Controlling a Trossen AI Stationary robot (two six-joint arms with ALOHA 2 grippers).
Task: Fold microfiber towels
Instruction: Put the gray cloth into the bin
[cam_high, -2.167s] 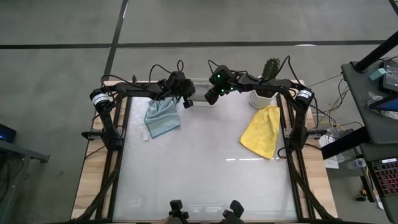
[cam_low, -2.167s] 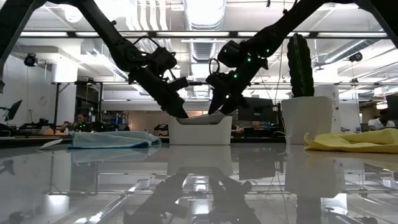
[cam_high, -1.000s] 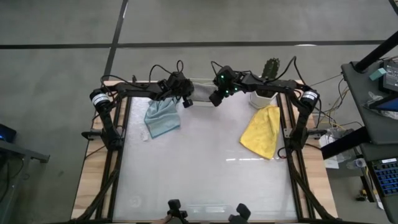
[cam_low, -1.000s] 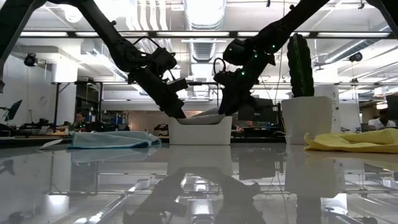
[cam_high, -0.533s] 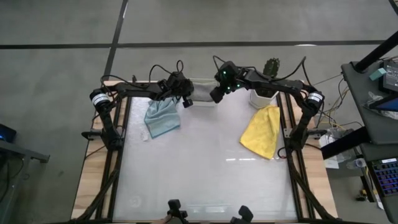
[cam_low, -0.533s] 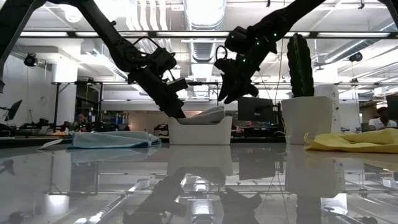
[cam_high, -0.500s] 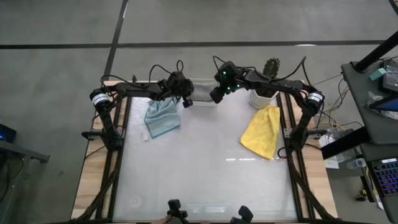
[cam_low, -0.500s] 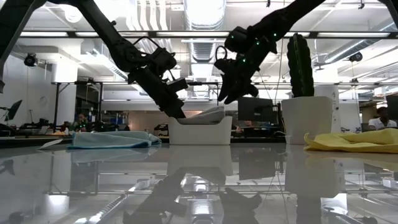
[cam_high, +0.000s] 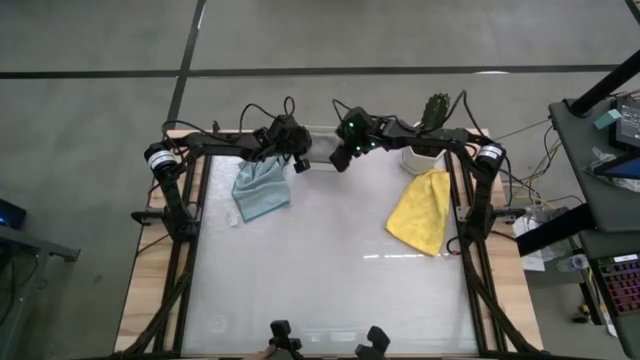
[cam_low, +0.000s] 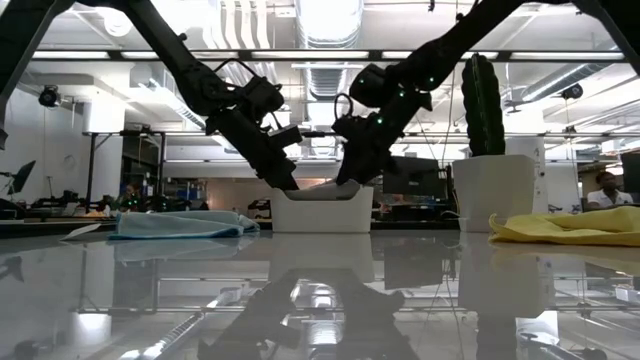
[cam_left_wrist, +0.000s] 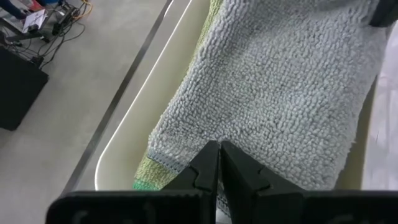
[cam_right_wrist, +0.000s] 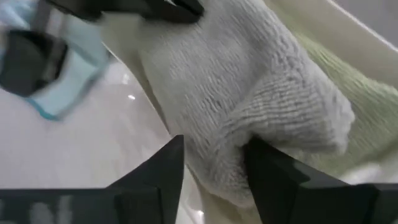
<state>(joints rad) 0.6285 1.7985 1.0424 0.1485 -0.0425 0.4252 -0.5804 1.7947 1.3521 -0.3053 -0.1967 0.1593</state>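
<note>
Glossy white table sat mostly bare across middle and near edge. White tub at far edge. Both arms angled down into tub: left gripper pressed together on grey towel; right gripper spread, straddling bunched fold (sage green towel underneath). Pale blue-grey towel lay left, yellow towel right.

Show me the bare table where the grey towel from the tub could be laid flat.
The widest bare stretch of table is the centre and whole near half, bordered by the pale blue towel and the yellow towel. The far edge is crowded: white tub, left hand shut on the grey towel, right hand straddling it, and a potted cactus.
</note>
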